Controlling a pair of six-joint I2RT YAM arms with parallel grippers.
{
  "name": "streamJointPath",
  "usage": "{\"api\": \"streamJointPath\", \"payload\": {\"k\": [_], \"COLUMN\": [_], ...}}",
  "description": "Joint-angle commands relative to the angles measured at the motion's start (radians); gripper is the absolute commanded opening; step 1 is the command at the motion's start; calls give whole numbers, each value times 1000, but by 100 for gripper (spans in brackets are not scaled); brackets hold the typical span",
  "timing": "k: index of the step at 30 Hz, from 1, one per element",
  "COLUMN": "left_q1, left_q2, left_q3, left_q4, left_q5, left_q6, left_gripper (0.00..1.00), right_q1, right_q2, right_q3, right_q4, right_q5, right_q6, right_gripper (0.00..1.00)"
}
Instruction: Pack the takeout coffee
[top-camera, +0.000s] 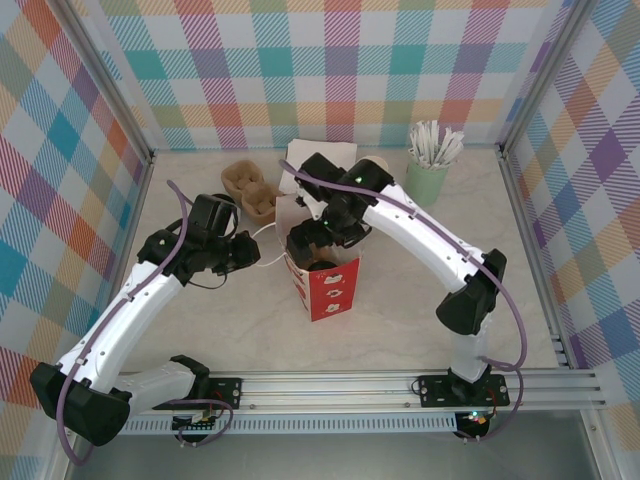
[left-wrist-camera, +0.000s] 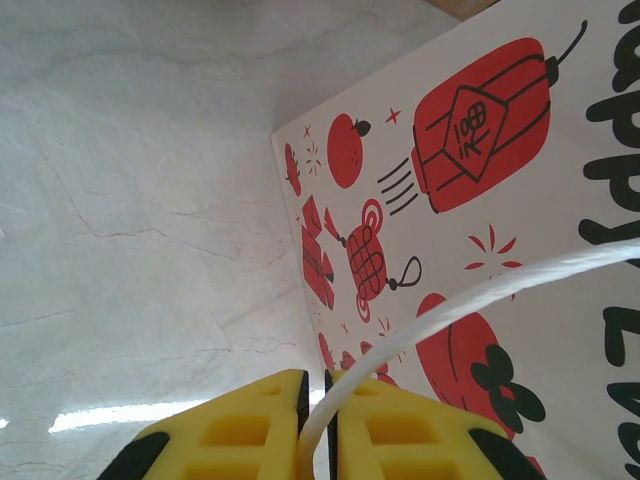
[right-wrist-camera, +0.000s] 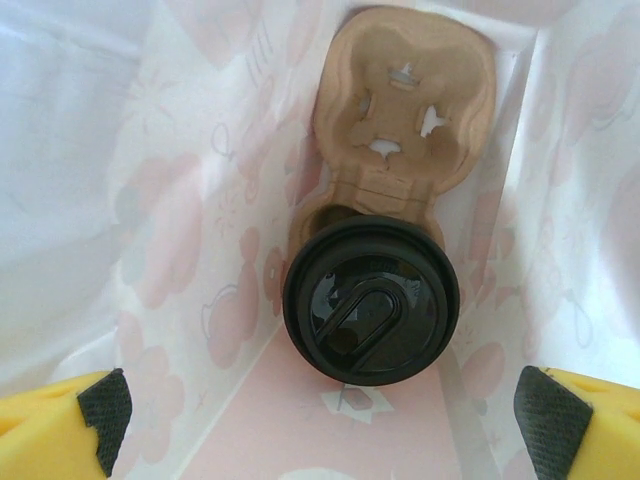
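The cup (right-wrist-camera: 370, 300) stands inside the bag (right-wrist-camera: 200, 200), seated in the near socket of a carrier (right-wrist-camera: 405, 110). A black lid hides its body. The carrier's far socket is vacant. The carrier's edges run close to the bag walls on both sides, with little slack around the lid.

The right fingers (top-camera: 305, 243) hang at the bag's mouth, spread wide to either side of the cup and gripping nothing.

The left fingers (left-wrist-camera: 300, 425) are nearly shut, pinching the white handle (left-wrist-camera: 480, 295) that arcs out from the bag's printed side.

The bag stands upright mid-tabletop (top-camera: 420, 310), with bare surface ahead of it and to its right. Behind it lie spare carriers (top-camera: 250, 190), and a holder of sticks (top-camera: 428, 180) stands near the back wall, well apart.
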Motion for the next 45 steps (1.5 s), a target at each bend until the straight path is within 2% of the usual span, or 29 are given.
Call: {"api": "streamJointPath", "payload": {"k": [1,13,18,21,26,30,36,39,45], "left_q1": [-8,-8,-7,-8,-8,-8,-8,-8,-7], "left_q2": [5,20,25,24,21,20,22,23,27], "left_q3": [28,38,38,38,38,38,41,47,89], "left_q4": [-11,-12,-10,-10,-10,-10,-6,-5,-20], "left_q5": [-23,-26,-24,-25,-27,-29,-27,-29,-37], "left_q6": [14,16,17,16,15,14,15,15,20], "left_gripper": [15,16,15,15,15,16,16,19,30], "right_q1": [-3,-28,-61,-92,-171,-278,-424,-486,-578], "right_q2": [-58,-153,-211,-252,-315,-377,-464,-500,-543], "right_q3": [54,122,106,76,-2,-103,-261,-344,-505], "right_q4": [-47,-68,-49,-23,7,34,62,85,136], "right_q5": [31,62,37,-3,-42,-82,-61,-65,-46], "right_q6": [2,-5,3,10,11,6,-25,-33,-48], "right_gripper": [100,96,88,77,63,51,39,35,36]}}
